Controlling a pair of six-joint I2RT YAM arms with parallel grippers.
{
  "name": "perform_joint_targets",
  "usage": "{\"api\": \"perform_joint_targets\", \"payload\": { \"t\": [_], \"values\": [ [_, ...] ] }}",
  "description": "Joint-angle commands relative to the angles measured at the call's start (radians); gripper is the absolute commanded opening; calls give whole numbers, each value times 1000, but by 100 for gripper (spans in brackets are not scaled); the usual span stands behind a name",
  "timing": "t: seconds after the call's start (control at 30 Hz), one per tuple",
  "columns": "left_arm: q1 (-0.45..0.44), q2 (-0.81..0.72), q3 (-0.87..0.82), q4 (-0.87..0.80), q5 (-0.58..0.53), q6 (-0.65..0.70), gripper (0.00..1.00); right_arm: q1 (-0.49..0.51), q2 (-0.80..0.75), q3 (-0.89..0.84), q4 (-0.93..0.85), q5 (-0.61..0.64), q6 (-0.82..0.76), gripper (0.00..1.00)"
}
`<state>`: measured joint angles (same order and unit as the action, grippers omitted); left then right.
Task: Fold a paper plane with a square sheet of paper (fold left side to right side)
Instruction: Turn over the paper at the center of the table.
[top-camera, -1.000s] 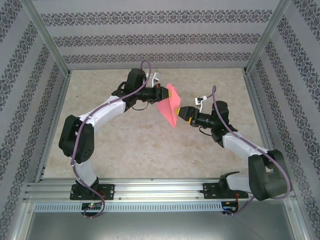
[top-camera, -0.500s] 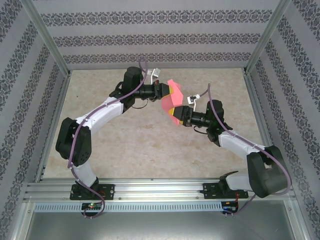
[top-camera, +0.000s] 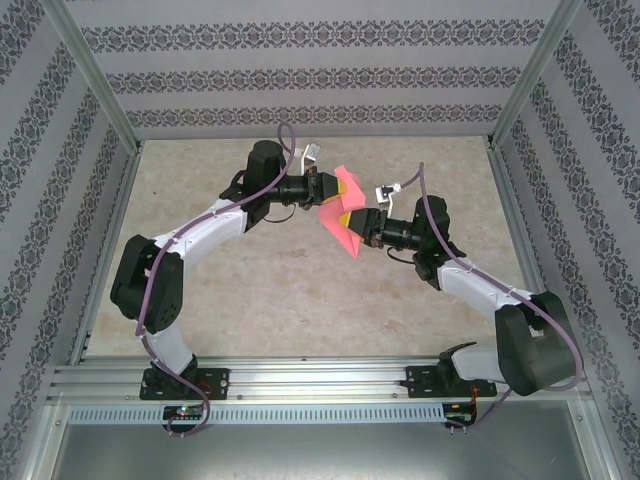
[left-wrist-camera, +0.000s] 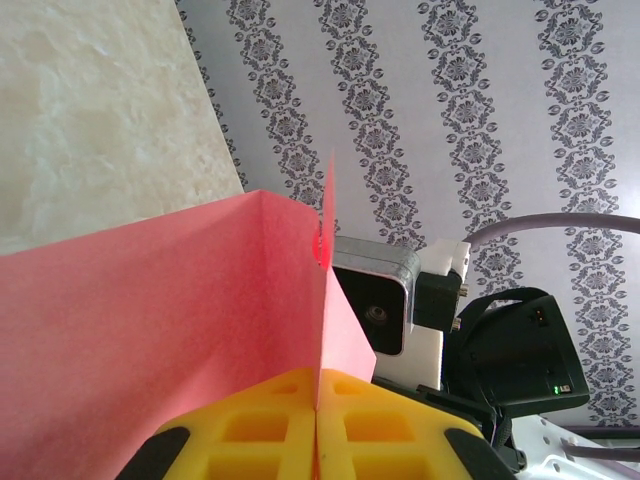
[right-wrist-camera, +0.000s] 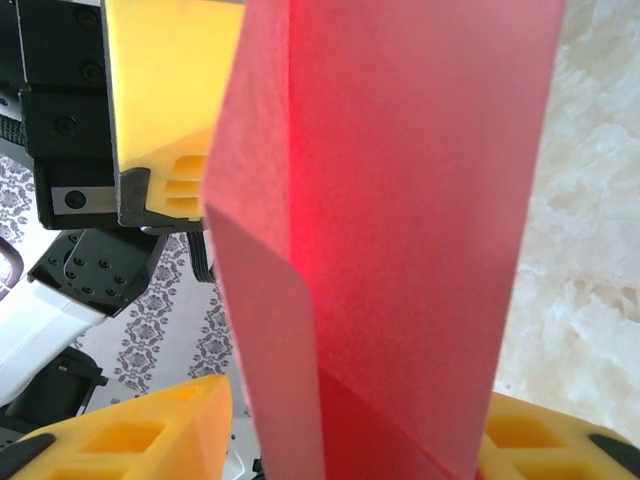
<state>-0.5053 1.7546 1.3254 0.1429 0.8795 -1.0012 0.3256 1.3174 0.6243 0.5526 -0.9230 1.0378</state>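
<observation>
The salmon-pink sheet of paper hangs in the air above the middle of the table, bent along a lengthwise crease. My left gripper comes in from the left and is shut on one edge of it; in the left wrist view its yellow pads meet with the thin sheet pinched between them. My right gripper reaches in from the right and stands open, its yellow fingers on either side of the folded sheet, which fills the gap between them.
The beige tabletop lies below both arms. Patterned walls and metal posts close in the back and sides. A metal rail runs along the near edge by the arm bases.
My right gripper has moved left and further onto the sheet, from its right edge to straddling it. The left gripper has shifted slightly, and the sheet looks more folded together.
</observation>
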Motion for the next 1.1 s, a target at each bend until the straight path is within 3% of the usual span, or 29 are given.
{"api": "perform_joint_targets", "payload": {
  "t": [0.0,0.47,0.63,0.73,0.9,1.0,1.07],
  "values": [
    [-9,-1,-12,59,19,-10,9,-10,-27,17,7,-11,-21,47],
    [-8,17,-2,-2,8,38,18,-15,-38,18,-123,13,-105,23],
    [14,-20,12,-138,-55,132,43,-14,-57,47,-312,66,-220,14],
    [49,-73,1,-227,-110,196,51,-13,-75,67,-436,119,-298,10],
    [99,-188,-34,-388,-250,314,61,35,-95,164,-761,323,-501,6],
    [108,-263,-48,-499,-384,392,65,106,-92,245,-951,535,-604,5],
    [115,-313,-76,-534,-470,414,66,183,-71,315,-1082,740,-657,5]
  ]
}}
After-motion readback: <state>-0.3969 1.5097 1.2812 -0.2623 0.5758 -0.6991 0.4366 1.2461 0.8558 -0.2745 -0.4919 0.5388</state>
